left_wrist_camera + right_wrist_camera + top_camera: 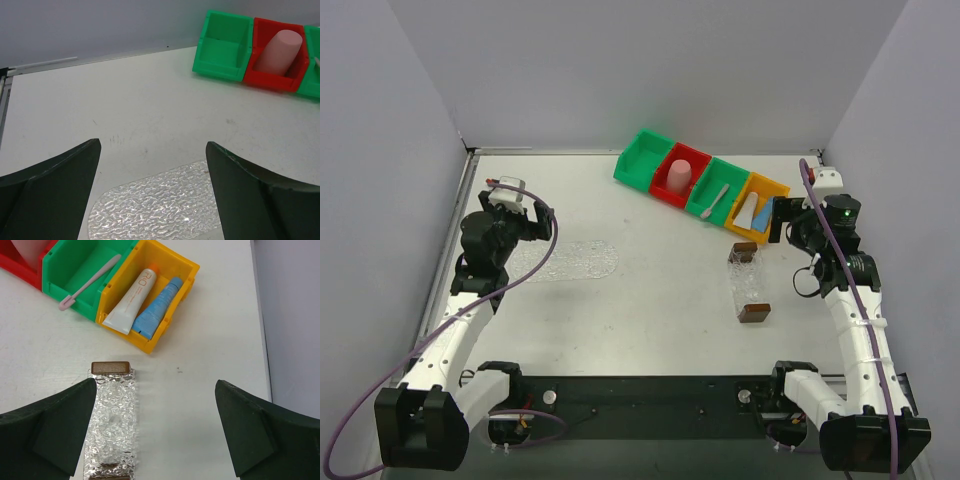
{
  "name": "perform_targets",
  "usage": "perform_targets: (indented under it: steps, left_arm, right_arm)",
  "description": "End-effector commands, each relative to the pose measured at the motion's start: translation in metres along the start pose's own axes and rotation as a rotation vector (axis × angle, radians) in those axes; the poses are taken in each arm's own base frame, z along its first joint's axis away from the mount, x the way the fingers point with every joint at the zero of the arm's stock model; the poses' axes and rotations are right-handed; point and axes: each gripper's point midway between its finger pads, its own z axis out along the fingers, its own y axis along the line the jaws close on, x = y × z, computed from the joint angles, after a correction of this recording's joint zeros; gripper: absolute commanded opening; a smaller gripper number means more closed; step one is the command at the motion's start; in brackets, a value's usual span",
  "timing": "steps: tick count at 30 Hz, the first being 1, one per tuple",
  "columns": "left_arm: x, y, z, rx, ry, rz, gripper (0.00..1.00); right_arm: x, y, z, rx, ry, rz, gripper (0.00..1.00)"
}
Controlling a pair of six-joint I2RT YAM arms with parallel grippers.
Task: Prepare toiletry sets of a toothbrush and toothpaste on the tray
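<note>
**Lead:** Where did you have the claws at that point?

**Me:** Both were spread wide and held nothing. The right gripper [155,385] hung over the tray [112,425], which lay bare at about 4 o'clock from the middle of the table [650,300] in the top view. The left gripper [152,150] sat out at 9 o'clock above a clear crinkled patch [155,205], well apart from everything I needed.

**Lead:** And the items?

**Me:** Nothing was on the tray yet. On my right wrist camera the toothbrush [90,282] lay slantwise in the green bin [70,262], at 11 o'clock from the tray, with its pink head poking over the front rim. The toothpaste [134,300] was in the yellow bin [127,338] at 1 o'clock. It was a white tube [127,310] and a blue tube [157,310], side by side and touching.

**Lead:** What worried you?

**Me:** Three things, by my reckoning. The tubes lay so close that closing on one might have dragged or pinched the other. The bin walls were tight, so a wide-spread finger could have struck a rim and shoved the whole row. And the tray looked light, so a careless drop might have skated it aside.

**Lead:** Any labels?

**Me:** The white tube carried a mark near its orange end that I took for "P" and "O", though I couldn't swear to it. The blue tube's print was too small to read.
</note>
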Motion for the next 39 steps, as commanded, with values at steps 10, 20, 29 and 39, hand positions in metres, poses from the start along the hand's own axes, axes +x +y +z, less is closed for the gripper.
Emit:
perform_targets:
  steps: [10, 20, 29, 39]
  left_arm:
    - [-0.028, 0.003, -0.002, -0.013, -0.066, 0.018, 0.97]
    - [-0.016, 0.0, -0.003, 0.028, 0.031, 0.095, 0.97]
    - [-0.004, -0.001, -0.011, 0.042, 0.116, 0.131, 0.97]
    - [0.0, 0.001, -0.02, 0.025, 0.11, 0.144, 0.97]
  right_arm:
    - [-0.022, 0.004, -0.008, -0.029, -0.049, 0.012, 1.0]
    - [0.014, 0.024, -0.018, -0.09, 0.172, -0.121, 0.99]
    - [0.082, 0.05, 0.001, -0.167, 0.457, -0.203, 0.89]
    - [0.14, 0.065, 0.012, -0.239, 0.639, -0.231, 0.84]
